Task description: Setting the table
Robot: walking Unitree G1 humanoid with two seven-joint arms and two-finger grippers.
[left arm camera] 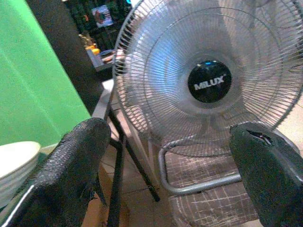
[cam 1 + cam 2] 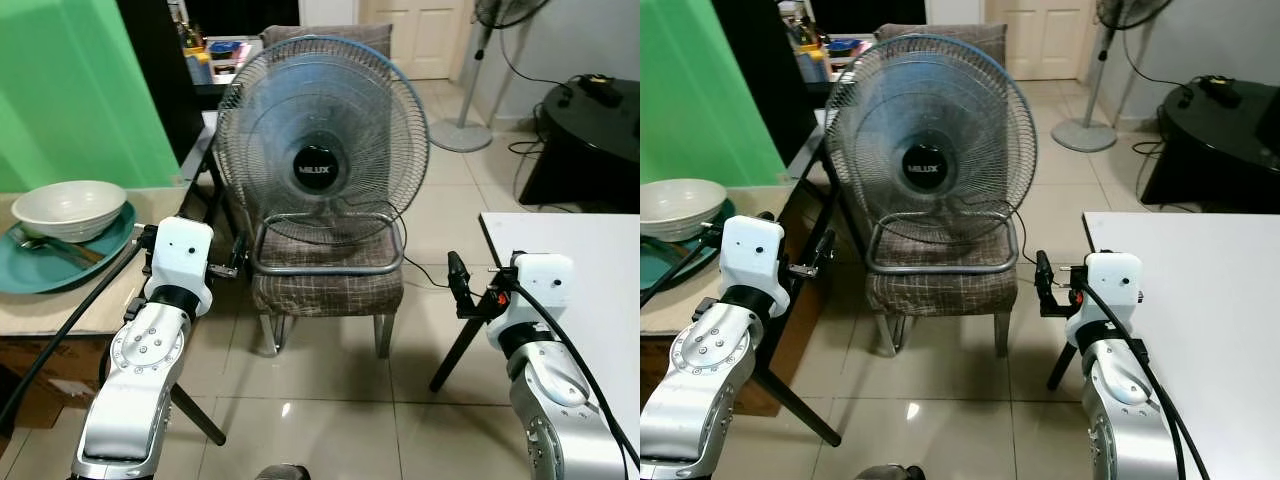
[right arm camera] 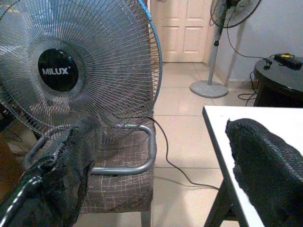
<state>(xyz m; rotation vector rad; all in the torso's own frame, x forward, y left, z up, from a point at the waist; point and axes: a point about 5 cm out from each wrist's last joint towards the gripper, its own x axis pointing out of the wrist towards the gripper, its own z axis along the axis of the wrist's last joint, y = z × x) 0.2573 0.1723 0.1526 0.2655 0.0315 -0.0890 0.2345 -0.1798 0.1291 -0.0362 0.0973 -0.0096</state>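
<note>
Currently both arms raised, facing a Milux fan (image 2: 322,140) on a chair (image 2: 327,275) straight ahead. Left gripper (image 1: 165,175) jaws wide apart, nothing between them; right gripper (image 3: 161,175) the same. White bowl (image 2: 69,208) sits on a teal plate (image 2: 60,265) on the left tabletop (image 2: 60,305), with cutlery (type unclear) beside the bowl. White tabletop (image 2: 590,260) at right, near the right gripper
</note>
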